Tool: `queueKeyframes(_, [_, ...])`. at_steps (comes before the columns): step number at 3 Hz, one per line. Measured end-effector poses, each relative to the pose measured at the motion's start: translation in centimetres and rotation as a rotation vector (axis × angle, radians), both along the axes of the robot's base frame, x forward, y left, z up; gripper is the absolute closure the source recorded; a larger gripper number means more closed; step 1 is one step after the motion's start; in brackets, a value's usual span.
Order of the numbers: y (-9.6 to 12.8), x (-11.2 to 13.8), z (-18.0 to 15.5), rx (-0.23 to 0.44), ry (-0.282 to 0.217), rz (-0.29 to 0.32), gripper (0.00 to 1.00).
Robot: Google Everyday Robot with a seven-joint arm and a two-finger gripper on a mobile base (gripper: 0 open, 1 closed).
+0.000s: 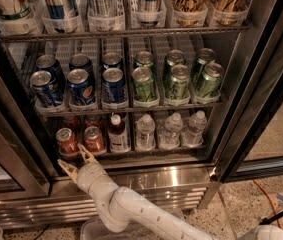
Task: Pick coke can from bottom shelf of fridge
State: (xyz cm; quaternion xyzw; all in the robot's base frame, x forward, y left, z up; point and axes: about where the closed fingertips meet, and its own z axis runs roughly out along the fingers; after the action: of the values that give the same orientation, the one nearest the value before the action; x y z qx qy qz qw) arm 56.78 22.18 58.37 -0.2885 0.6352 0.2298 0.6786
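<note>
Two red coke cans stand at the front left of the bottom shelf (131,156) of the fridge (241,99), the left can (66,141) and the right can (94,139). More red cans stand dimly behind them. My gripper (72,156) is open at the steel front edge, just below and in front of these two cans. Its tan fingertips (83,149) point up and left towards the left can. It holds nothing. The white arm (131,211) reaches up from the bottom of the view.
A dark drink bottle (117,134) stands right of the red cans, then three water bottles (171,130). Blue cans (81,86) and green cans (176,81) fill the shelf above. The open glass door frame (261,109) stands at the right, and another door frame (6,149) at the left.
</note>
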Motion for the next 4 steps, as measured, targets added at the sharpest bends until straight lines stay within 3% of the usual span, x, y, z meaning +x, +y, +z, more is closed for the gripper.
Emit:
queueKeyframes(3, [1.4, 3.0, 0.1, 0.008, -0.024, 0.009, 0.36])
queueKeyframes(4, [3.4, 5.2, 0.7, 0.029, -0.052, 0.023, 0.36])
